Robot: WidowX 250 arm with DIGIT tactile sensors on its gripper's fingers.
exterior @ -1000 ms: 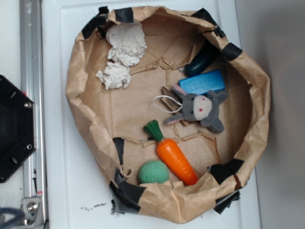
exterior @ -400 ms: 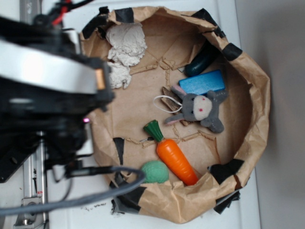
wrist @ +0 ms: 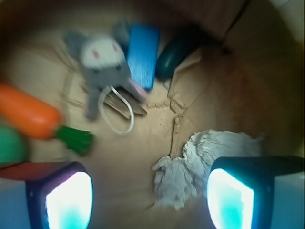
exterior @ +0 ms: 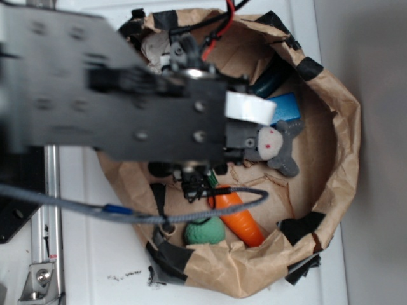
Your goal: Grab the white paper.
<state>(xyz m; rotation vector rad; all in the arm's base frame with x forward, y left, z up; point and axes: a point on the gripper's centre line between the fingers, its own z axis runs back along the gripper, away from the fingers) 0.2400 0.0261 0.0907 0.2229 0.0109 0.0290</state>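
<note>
Currently, wrist view, left to right: green ball (wrist: 9, 145) and carrot (wrist: 31, 117) far left, plush bunny (wrist: 102, 64) up centre. Gripper (wrist: 147, 193) wide open, holding nothing. White paper (wrist: 176, 183) on bag floor (wrist: 119, 157), between fingers (wrist: 69, 198) but biased right. You shift slightly right, then descend.
</note>
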